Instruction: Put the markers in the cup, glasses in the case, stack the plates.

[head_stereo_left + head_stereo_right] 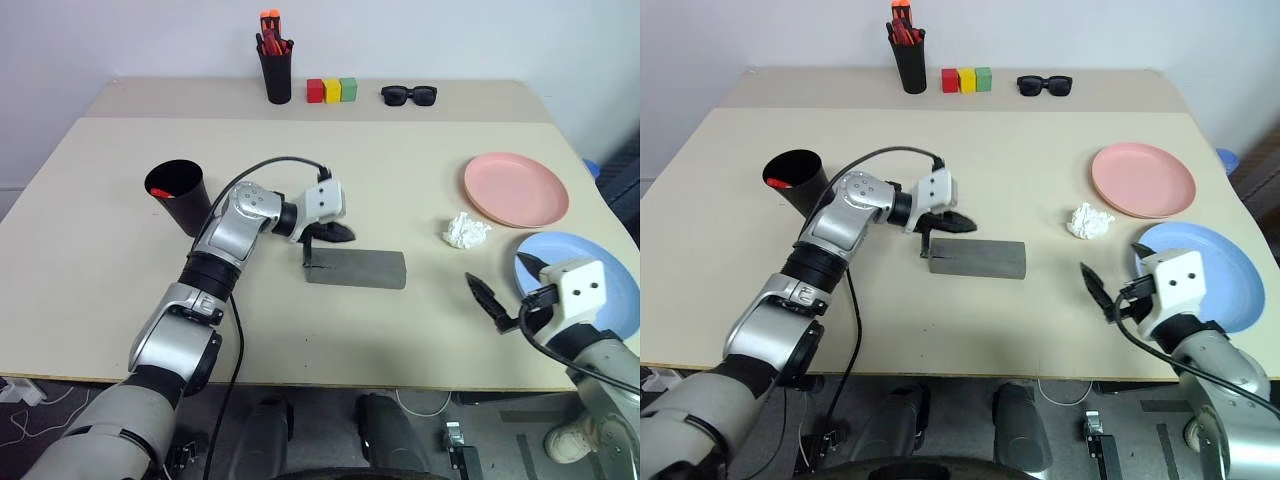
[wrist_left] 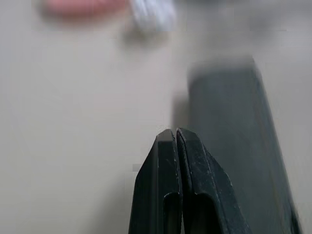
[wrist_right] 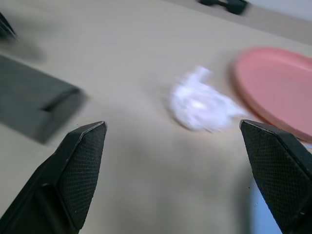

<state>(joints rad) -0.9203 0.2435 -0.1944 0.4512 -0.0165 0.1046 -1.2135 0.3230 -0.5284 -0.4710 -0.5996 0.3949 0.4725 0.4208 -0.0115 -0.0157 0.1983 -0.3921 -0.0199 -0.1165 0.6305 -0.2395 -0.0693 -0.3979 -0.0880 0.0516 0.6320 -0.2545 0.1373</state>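
Left eye view shows my left pincer (image 1: pixel 338 234) hovering just beyond the far long edge of the case (image 1: pixel 356 268), toward its left end, its two black fingers pressed together with nothing between them. The case lies flat in the middle of the surface (image 1: pixel 100 230) with its lid down, so I judge the glasses step done or nearly so, and the pincer sits there because it has been tending that lid; I cannot see the glasses and cannot confirm they are inside. The cup (image 1: pixel 180 195) stands upright at the left of the surface, well apart from the case, and something red shows inside its mouth, which I take to be the cap of one marker; whether both markers are in it I cannot tell. My right pincer (image 1: pixel 512 287) is spread wide and empty, held low over the near right of the surface just beside the blue plate (image 1: pixel 610 300), a stance that suits reaching for a plate rim. The pink plate (image 1: pixel 516 188) lies farther back, apart from the blue one, so the stack is not yet made. A crumpled white paper (image 1: pixel 466 231) rests between the case and the plates, close to the likely carrying path; I would steer around it. The sunglasses (image 1: pixel 409 95), coloured blocks (image 1: pixel 332 90) and pen holder (image 1: pixel 275 70) stand untouched along the far edge.
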